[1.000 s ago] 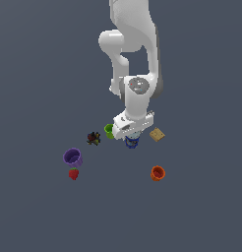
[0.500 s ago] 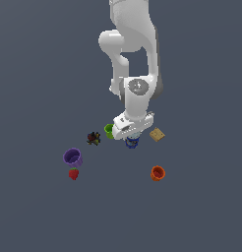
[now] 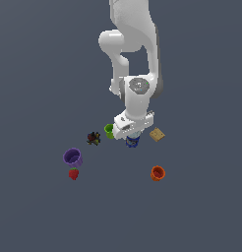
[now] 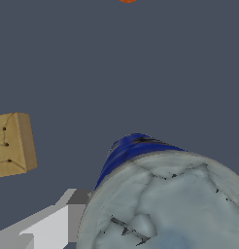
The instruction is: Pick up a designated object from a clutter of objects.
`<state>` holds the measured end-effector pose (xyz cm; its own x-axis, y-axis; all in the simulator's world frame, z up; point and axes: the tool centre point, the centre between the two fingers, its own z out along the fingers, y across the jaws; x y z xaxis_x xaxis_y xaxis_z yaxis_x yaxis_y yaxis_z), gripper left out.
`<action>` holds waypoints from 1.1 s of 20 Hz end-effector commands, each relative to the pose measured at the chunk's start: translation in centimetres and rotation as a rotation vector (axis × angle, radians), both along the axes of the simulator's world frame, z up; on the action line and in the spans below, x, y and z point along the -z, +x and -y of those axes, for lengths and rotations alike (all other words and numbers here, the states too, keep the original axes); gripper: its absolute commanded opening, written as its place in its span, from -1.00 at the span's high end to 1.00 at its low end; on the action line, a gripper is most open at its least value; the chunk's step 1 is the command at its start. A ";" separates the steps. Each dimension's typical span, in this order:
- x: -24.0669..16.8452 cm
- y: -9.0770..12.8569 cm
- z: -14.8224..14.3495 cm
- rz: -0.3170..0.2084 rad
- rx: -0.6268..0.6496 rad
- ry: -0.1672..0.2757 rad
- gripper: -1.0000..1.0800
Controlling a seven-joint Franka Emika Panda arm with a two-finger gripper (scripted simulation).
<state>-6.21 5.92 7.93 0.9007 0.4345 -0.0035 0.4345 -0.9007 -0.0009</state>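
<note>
The designated object is the small blue can (image 3: 133,142) with a pale grey lid, standing upright on the dark floor in the middle of the clutter. My gripper (image 3: 132,136) is lowered straight over it, and the hand hides most of the can in the exterior view. In the wrist view the can (image 4: 160,194) fills the lower right of the frame very close up. One grey finger (image 4: 68,219) lies against its blue side; the other finger is out of view. The jaws appear closed on the can, which still stands on the floor.
A green cup (image 3: 109,131) stands right beside the hand on the exterior view's left. A tan cracker square (image 3: 157,134) (image 4: 12,143) lies on its right. Also around are a dark lump (image 3: 94,138), a purple cup (image 3: 73,157), a strawberry (image 3: 74,173) and an orange cup (image 3: 158,173).
</note>
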 end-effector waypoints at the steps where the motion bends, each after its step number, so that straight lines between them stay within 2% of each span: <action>1: -0.8 0.1 -0.2 0.004 0.000 0.000 1.00; 10: -5.9 -0.2 -1.7 0.004 -0.001 0.000 1.00; 22: -17.1 -0.8 -4.9 0.004 -0.001 0.000 1.00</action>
<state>-6.97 10.40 23.35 0.9000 0.4359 -0.0030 0.4359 -0.9000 -0.0001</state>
